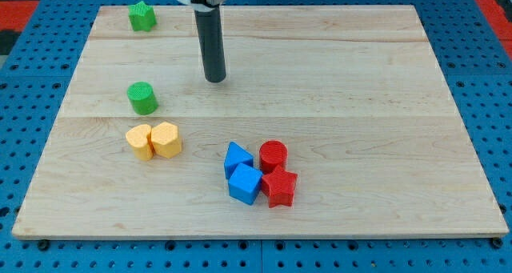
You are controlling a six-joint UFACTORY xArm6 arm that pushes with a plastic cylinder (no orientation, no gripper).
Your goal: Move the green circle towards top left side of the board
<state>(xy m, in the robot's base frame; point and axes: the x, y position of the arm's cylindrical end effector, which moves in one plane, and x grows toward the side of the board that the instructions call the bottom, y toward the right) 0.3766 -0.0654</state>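
Green circle (143,98) sits left of centre on the wooden tabletop (344,73), above two touching yellow blocks (154,140) — the green star (142,16) lies at upper left. My tip (214,79) rests to the circle's upper right, apart from it; no pincer shows.

board (336,73): pale smooth wood | green circle (143,98): matt | rod (213,45): dark matt

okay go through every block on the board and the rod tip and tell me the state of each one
my tip: on the board, right of and above the green circle, apart from every block.
green circle: upright, alone, left of centre.
green star: alone, top left.
yellow blocks: two, touching side by side.
blue blocks: two, touching.
red cylinder: upright, against the cluster.
red star: touching the lower blue block.
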